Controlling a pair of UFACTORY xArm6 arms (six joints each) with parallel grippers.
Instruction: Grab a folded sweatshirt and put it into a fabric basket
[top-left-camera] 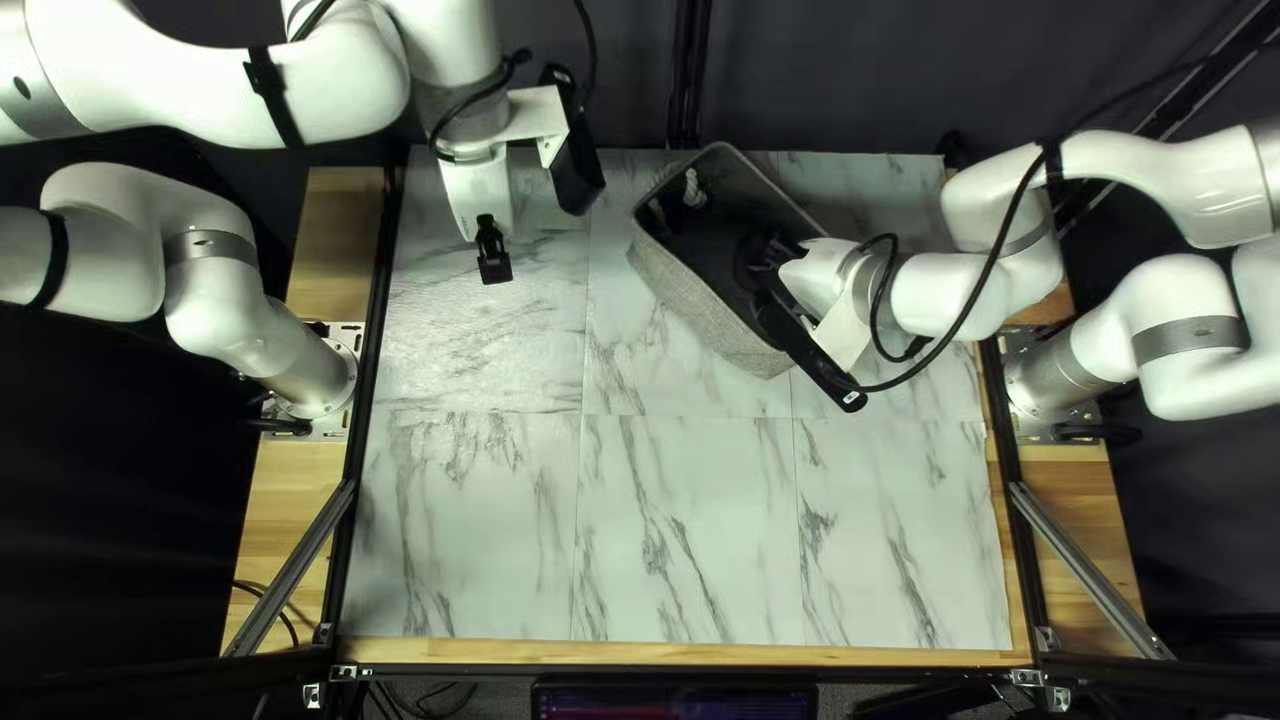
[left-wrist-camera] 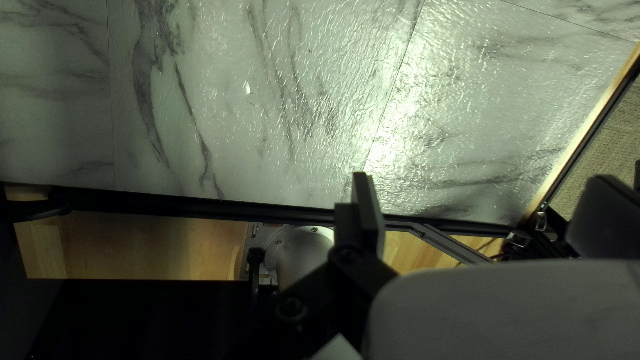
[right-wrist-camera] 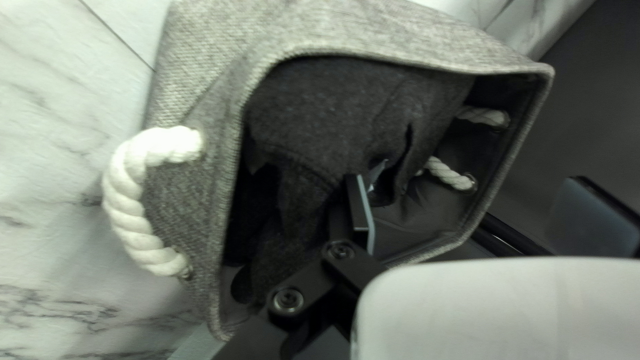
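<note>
The grey fabric basket (top-left-camera: 707, 300) stands tilted across the far middle of the table, and my right gripper (top-left-camera: 771, 260) reaches into its opening. Inside it, dark grey sweatshirt cloth (right-wrist-camera: 320, 100) lies bunched against the wall and beside one finger of my right gripper (right-wrist-camera: 467, 210). That gripper's fingers stand wide apart, with no cloth held from both sides. Its lower parts hide some of the cloth. Over bare tabletop, left of the basket in the top left view, hangs my left gripper (top-left-camera: 494, 260). In its wrist view the left gripper (left-wrist-camera: 475, 210) is open and holds nothing.
White rope handles (right-wrist-camera: 130, 200) show on the basket's end and inside its far rim. Marble-patterned tiles (top-left-camera: 687, 534) cover the table, with black rails (top-left-camera: 360, 387) along the sides. My right forearm (top-left-camera: 934, 294) spans the table's far right part.
</note>
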